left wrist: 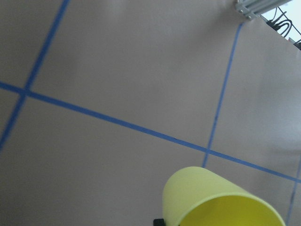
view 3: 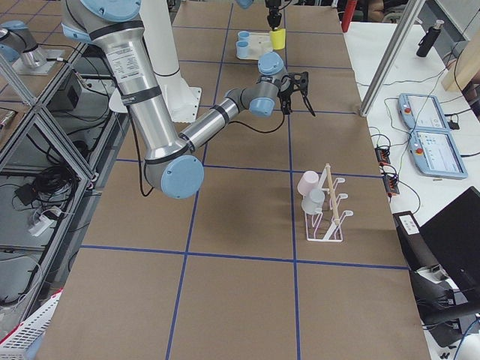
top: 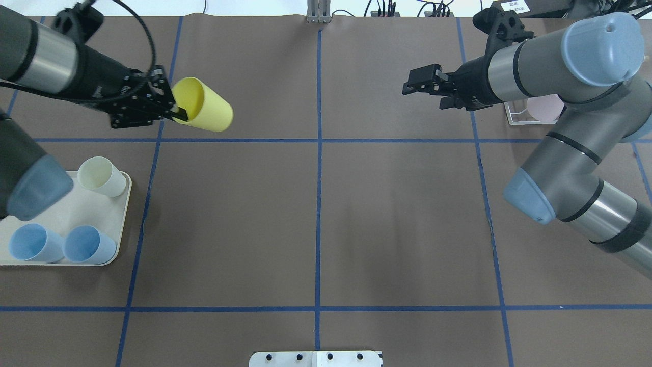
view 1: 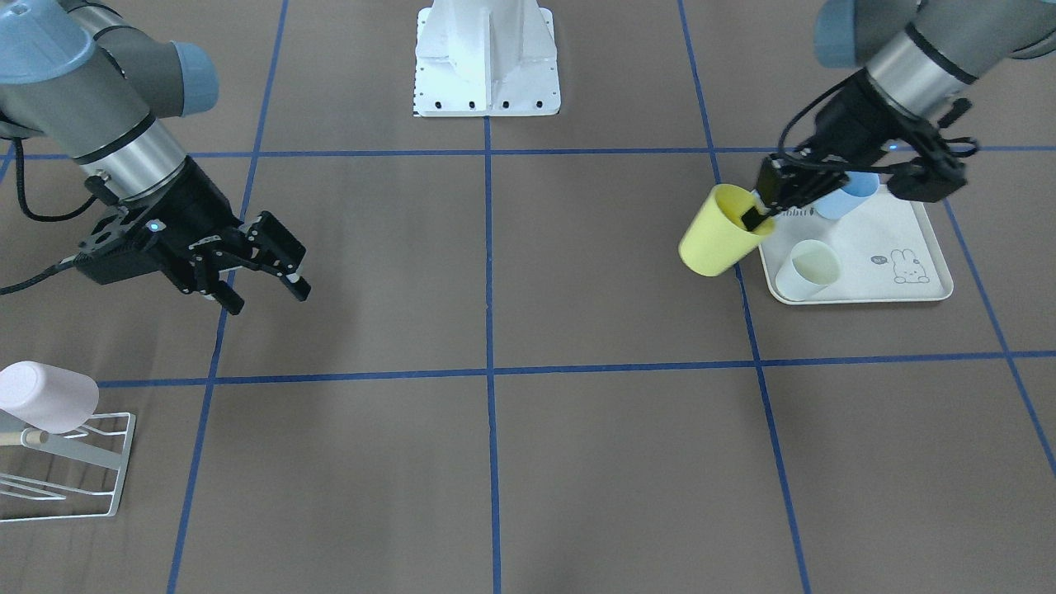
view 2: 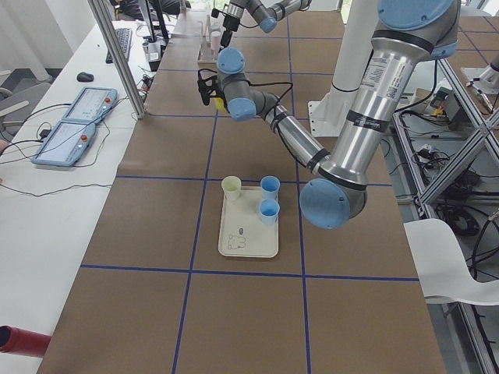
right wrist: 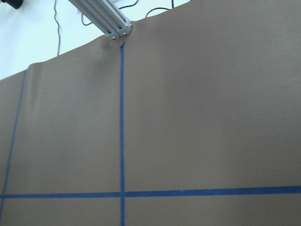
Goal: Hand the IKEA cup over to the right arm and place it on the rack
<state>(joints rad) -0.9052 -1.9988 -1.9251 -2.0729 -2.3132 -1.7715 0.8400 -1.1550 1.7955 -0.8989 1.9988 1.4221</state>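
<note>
Above table, L fingers pinch yellow cup rim; R fingers spread.

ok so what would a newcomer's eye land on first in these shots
The yellow cup stands out first, gripped at its rim and tilted in the left end effector, just beside the cream tray on the robot's left side. On the opposite side the right end effector hangs open and empty. On that same side the white wire rack already carries a pink cup.
</note>
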